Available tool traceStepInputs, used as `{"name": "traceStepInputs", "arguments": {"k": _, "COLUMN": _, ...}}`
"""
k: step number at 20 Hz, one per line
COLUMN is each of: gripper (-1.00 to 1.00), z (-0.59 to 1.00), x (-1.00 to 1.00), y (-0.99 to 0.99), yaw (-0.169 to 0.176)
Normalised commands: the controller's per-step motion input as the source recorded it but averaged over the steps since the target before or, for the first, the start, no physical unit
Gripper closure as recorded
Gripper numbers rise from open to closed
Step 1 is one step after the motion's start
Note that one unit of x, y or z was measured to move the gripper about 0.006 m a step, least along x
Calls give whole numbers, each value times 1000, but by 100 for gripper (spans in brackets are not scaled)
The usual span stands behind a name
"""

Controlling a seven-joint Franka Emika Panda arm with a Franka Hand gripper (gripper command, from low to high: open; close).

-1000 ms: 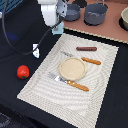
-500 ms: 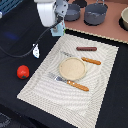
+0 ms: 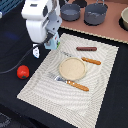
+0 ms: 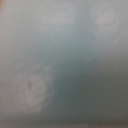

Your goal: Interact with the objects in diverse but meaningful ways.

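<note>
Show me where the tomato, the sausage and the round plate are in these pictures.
tomato [image 3: 22, 72], exterior view, middle of its red body.
sausage [image 3: 86, 49], exterior view, middle of its dark brown length.
plate [image 3: 73, 68], exterior view, bare centre of the tan dish.

Red tomato, brown sausage, tan plate, striped mat.

A round red tomato sat on the dark worktop at the exterior view's left, just off the edge of the pale striped mat. A dark brown sausage lay flat on the far part of the mat, its length running left to right. The wrist view was filled by a blurred pale blue-grey surface that could not be identified.
</note>
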Motion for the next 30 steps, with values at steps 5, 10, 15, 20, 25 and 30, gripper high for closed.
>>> {"name": "traceStepInputs", "arguments": {"k": 5, "gripper": 100, "z": 69, "x": 447, "y": -842, "yaw": 0}}
{"name": "traceStepInputs", "arguments": {"k": 10, "gripper": 100, "z": 104, "x": 469, "y": -832, "yaw": 0}}
{"name": "traceStepInputs", "arguments": {"k": 15, "gripper": 100, "z": 101, "x": 485, "y": -813, "yaw": 0}}
{"name": "traceStepInputs", "arguments": {"k": 20, "gripper": 100, "z": 121, "x": 510, "y": -782, "yaw": -1}}
{"name": "traceStepInputs", "arguments": {"k": 25, "gripper": 100, "z": -54, "x": 720, "y": -349, "yaw": 0}}
{"name": "traceStepInputs", "arguments": {"k": 30, "gripper": 100, "z": -151, "x": 676, "y": -379, "yaw": 0}}
